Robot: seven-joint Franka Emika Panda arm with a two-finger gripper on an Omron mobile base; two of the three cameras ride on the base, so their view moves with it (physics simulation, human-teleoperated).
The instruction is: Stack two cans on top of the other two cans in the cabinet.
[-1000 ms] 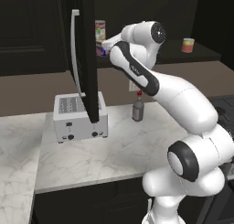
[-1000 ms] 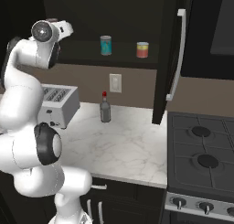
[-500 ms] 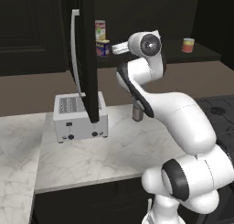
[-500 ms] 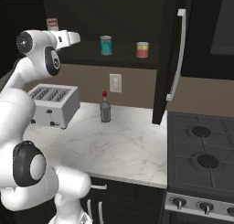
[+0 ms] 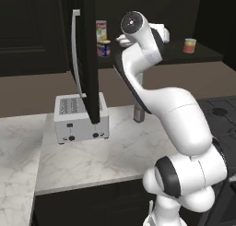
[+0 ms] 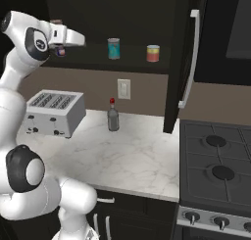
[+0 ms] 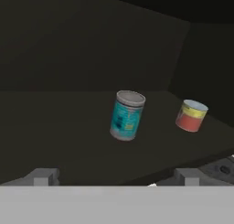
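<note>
I hung at the mouth of the cabinet (image 6: 182,53), my gripper (image 7: 114,176) pointed in along the dark shelf (image 7: 55,127). My fingers (image 7: 42,176) stood spread wide and held nothing. At the left end of the shelf, the red, white and yellow can (image 5: 101,30) already sat on top of the dark blue can with the yellow top (image 5: 103,48), so I judged one stack done. Ahead of me the teal-blue can (image 7: 126,115) stood upright on the bare shelf, with the squat red-orange can (image 7: 191,115) near it to one side, apart. The second stack was the step in hand. Next I would need to reach forward, centre my open fingers around the teal can and close, then lift it clear.
</note>
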